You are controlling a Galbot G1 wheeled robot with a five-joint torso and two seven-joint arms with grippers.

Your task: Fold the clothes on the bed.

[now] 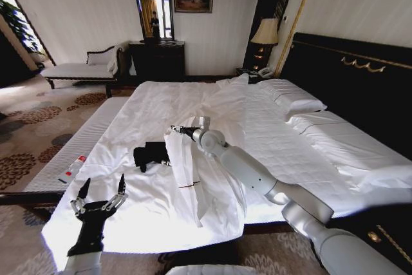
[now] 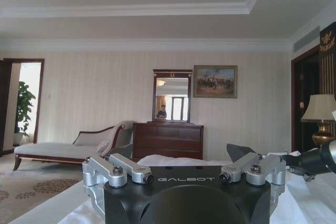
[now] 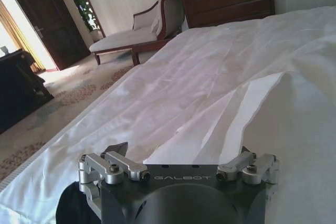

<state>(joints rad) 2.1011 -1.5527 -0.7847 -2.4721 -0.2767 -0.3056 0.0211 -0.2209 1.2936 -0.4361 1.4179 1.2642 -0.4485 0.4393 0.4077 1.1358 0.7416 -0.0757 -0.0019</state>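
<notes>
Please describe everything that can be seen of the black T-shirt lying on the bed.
The black T-shirt is soft dark cloth, bunched into a small crumpled heap, not spread flat. It lies on the white duvet of the bed, toward the foot end. No lettering can be made out. The right gripper is just above its far edge, beside a raised fold of white cloth; contact cannot be told. The left gripper, open, stands apart from it near the bed's corner.

Black T-shirt [image 1: 152, 155] crumpled in small heap on white bed [image 1: 270, 140], near foot edge.
</notes>
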